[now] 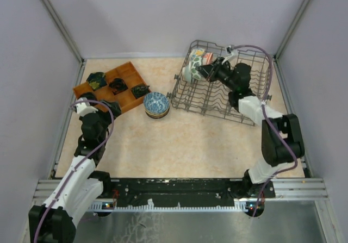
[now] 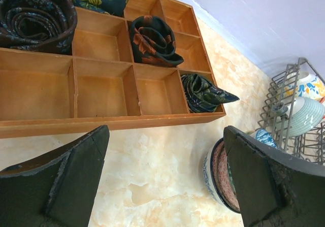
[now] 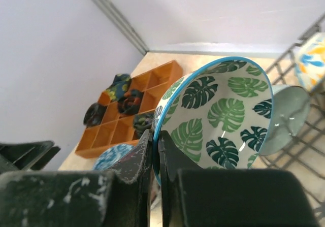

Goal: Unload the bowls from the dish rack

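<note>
At the grey wire dish rack (image 1: 217,99), a round green-leaf ceramic bowl (image 3: 218,115) is being rim-clenched by the right gripper (image 3: 155,146); edge-only hold may slip.

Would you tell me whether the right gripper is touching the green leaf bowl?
Touching: right wrist view shows the right gripper pinching the rim of the green leaf bowl.
</note>
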Controlling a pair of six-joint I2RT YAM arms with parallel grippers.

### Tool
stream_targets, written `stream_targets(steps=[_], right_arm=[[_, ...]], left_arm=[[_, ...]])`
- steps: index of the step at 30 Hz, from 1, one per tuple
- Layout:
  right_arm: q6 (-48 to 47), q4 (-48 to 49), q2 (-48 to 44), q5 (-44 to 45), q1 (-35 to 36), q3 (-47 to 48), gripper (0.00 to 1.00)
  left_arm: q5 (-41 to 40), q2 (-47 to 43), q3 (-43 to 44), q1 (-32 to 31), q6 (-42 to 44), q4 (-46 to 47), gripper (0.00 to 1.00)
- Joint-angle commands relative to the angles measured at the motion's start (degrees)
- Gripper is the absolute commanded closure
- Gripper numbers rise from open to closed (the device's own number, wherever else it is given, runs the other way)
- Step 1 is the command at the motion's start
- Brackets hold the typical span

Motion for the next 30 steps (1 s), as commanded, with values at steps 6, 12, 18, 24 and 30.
stream_targets(steps=[6,12,18,24,30], right_arm=[[-28.07,-36.98,-19.96,17.16,24.05,6.07,1.0],[-32.78,-54.18,-21.97,32.63,39.55,8.31,1.0],[-32.49,-66.17,-14.53,46.59,49.43,12.47,1.0],[-31.88,-67.07,-7.61,50.63,51.78,13.11,1.0],[-31.69,-66.95,-3.42,52.54,53.12,13.78,1.0]], left_arm=[[2.66,0.38,4.18,0.31,2.21,-4.82,0.01],[4.35,-0.04,4.86,0.34,2.46,-5.33,0.01],[4.48,-0.33,4.96,0.34,2.45,-5.45,0.01],[4.28,0.27,5.01,0.36,2.56,-5.35,0.01],[4.1,0.81,5.03,0.34,2.53,-5.13,0.01]])
